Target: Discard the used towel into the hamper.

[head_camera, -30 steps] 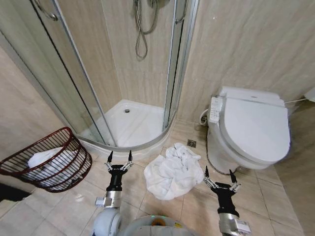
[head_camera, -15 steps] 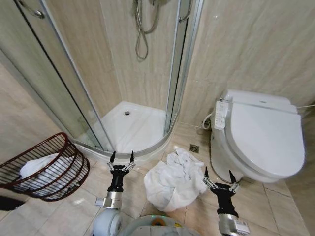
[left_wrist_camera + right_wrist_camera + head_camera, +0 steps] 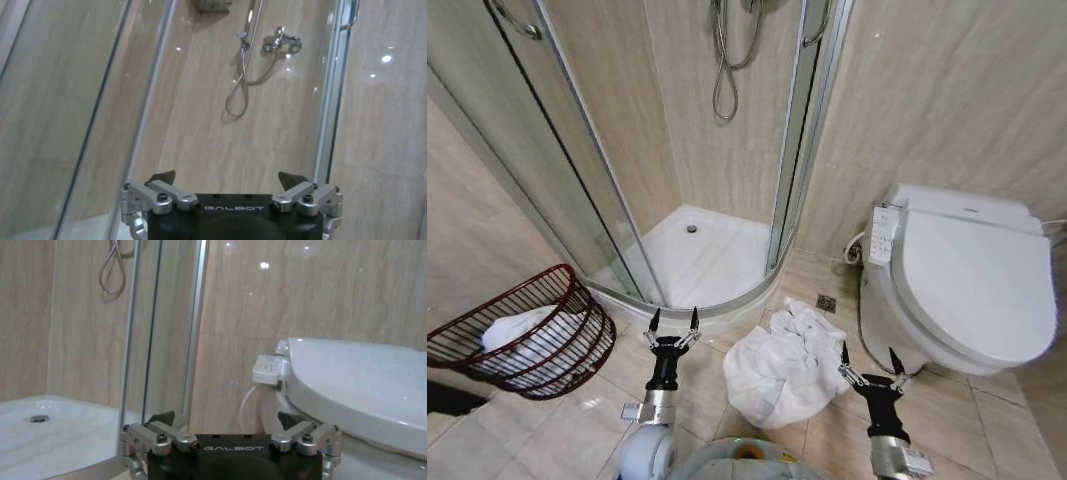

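Head view takes in a tiled bathroom floor [image 3: 547,440] with a curved glass shower enclosure [image 3: 617,180] at the back, its white tray [image 3: 702,262] on the floor and a hose [image 3: 727,60] hanging on the wall inside. To the right stands a white toilet [image 3: 972,285] with its lid down and a control panel [image 3: 884,235] on its near side. On the floor to the left, beside the shower's glass wall, sits the hamper [image 3: 467,340], a dark reddish-brown basket of open wire bars that tilts toward the robot, with white cloth [image 3: 522,335] lying in it. A crumpled white towel [image 3: 782,365] lies on the tiles between the shower's curb and the toilet's base, well apart from the hamper. A small floor drain [image 3: 826,302] sits just beyond the towel.

Low in the frame, the left gripper [image 3: 673,322] points upward over the tiles between the hamper and the towel, its fingers spread wide and empty. The right gripper [image 3: 867,358] stands just beside the towel's right edge, near the toilet's base, fingers likewise spread wide with nothing between them. The left wrist view shows the left gripper [image 3: 228,176] facing the shower wall and its tap [image 3: 280,41]; the right wrist view shows the right gripper [image 3: 227,416] facing the toilet and the shower's glass edge.
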Available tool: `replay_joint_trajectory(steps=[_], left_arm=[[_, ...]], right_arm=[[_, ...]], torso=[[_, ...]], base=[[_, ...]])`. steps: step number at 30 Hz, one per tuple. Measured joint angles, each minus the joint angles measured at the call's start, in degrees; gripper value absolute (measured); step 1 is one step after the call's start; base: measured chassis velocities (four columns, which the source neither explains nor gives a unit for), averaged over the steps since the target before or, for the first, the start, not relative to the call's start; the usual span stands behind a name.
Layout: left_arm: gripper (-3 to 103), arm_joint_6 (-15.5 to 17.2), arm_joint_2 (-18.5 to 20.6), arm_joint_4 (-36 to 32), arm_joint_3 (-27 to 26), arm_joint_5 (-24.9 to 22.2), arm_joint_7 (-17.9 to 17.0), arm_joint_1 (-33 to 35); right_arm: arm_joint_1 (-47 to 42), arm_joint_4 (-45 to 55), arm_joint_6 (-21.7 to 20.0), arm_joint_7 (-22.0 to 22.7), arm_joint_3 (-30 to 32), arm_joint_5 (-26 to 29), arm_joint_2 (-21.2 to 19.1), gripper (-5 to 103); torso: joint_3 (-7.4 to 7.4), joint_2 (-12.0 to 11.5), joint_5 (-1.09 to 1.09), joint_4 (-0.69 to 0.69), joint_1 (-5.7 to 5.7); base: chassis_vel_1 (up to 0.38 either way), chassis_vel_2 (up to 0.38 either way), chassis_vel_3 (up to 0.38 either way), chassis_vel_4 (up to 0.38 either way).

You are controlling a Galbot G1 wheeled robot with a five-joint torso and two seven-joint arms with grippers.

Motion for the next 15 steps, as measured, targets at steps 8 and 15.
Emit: replay_joint_trajectory(steps=[8, 15], left_arm=[[100, 0.0, 0.1, 0.0, -0.1, 0.3, 0.2, 0.1], [100, 0.2, 0.0, 0.3, 0.2, 0.7, 0.7, 0.2]], right_arm=[[0.4, -0.4, 1.5, 0.8, -0.3, 0.1, 0.3, 100], [0.6, -1.4, 1.4, 0.5, -0.3, 0.3, -0.2, 100]], torso=[[0.02, 0.0, 0.01, 0.0, 0.01], [0.0, 0.0, 0.01, -0.02, 0.0]], base=[[-0.098, 0.106, 0.1, -0.103], [-0.012, 0.025, 0.007, -0.013]])
